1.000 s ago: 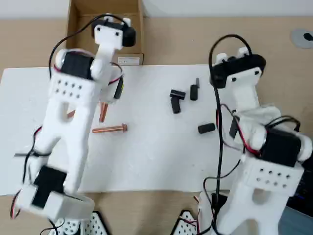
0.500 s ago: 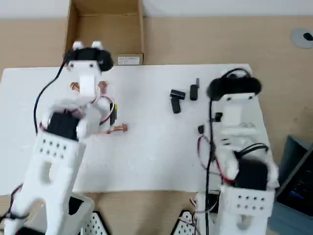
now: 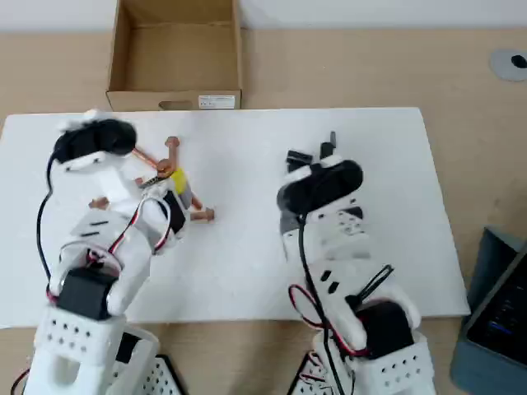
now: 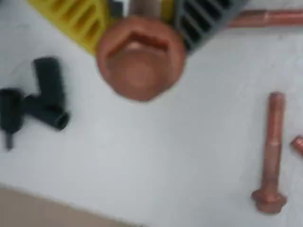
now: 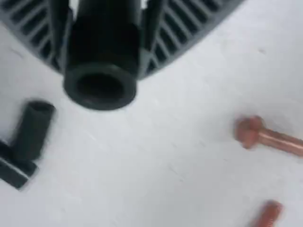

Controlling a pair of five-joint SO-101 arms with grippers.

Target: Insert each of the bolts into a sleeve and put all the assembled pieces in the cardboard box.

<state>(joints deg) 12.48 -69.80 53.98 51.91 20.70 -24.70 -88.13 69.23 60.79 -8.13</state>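
2 grippers each hold one part. The left gripper [image 4: 142,26] is clamped on a copper bolt [image 4: 140,61], and the head of the bolt faces the wrist camera. In the high view this gripper is at the middle left of the frame, over the white sheet [image 3: 247,271] that covers the counter [image 3: 346,70]. The right gripper [image 5: 103,45] is clamped on a black sleeve [image 5: 100,85], with the open end of the sleeve toward its own camera. The right arm [image 3: 329,214] stands at the lower centre of the high view. The loose sleeves [image 3: 298,156] lie close together on the sheet in the upper centre, just above this arm. The loose bolts [image 3: 200,216] lie on the sheet near the left gripper. The cardboard box [image 3: 116,58] sits at the upper left, just beside the upper edge of the sheet.
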